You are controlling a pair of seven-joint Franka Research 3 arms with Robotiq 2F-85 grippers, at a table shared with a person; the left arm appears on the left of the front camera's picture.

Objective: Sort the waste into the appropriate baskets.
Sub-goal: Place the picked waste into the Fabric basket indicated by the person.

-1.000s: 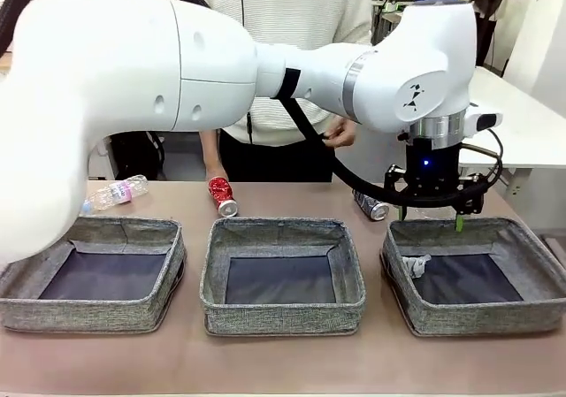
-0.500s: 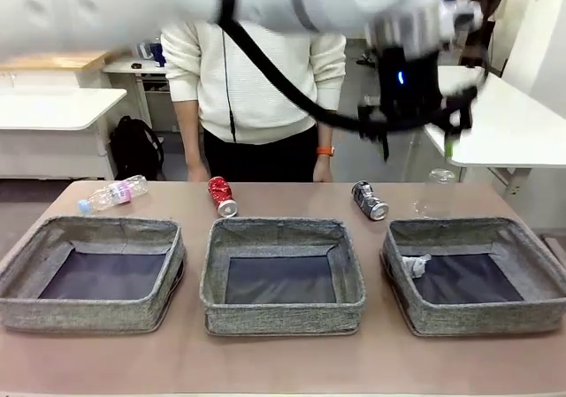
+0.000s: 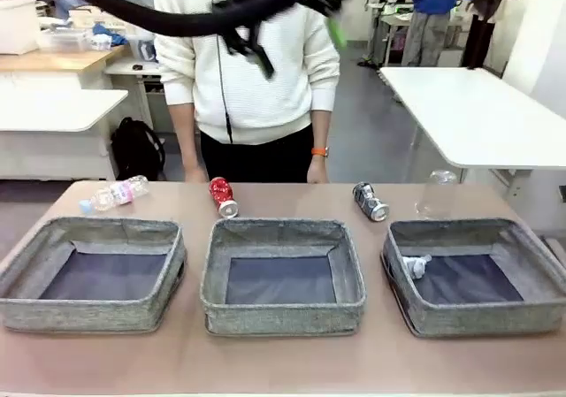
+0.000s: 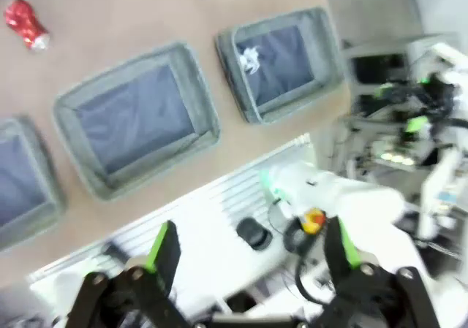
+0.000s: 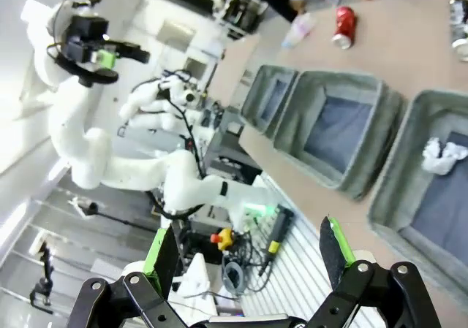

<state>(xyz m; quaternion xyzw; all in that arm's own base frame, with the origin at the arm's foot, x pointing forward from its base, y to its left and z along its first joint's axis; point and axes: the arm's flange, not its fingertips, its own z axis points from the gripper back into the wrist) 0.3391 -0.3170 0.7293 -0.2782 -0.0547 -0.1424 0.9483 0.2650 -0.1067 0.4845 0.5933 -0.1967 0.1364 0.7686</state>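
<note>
Three grey baskets stand in a row: left (image 3: 93,316), middle (image 3: 281,317), right (image 3: 478,319). A crumpled paper wad (image 3: 414,265) lies in the right basket. Behind the baskets on the table lie a blue-capped bottle (image 3: 113,193), a red can (image 3: 222,195), a dark can (image 3: 370,201) and a clear bottle (image 3: 435,194). My left gripper (image 3: 296,39) is blurred, high above the table before the person, open and empty (image 4: 252,244). My right gripper (image 5: 248,244) is open and empty, far from the table, looking at the paper wad (image 5: 442,156) and red can (image 5: 344,17).
A person in a white sweater (image 3: 248,79) stands at the far edge, hands down by the table. White tables (image 3: 469,105) stand behind. From the left wrist, the right basket (image 4: 322,72), the middle basket (image 4: 190,134) and the robot's base (image 4: 322,196) lie far below.
My left arm has lifted off from above the right basket and swung up and to the left, uncovering the person and the clear bottle. The paper wad stays in the right basket.
</note>
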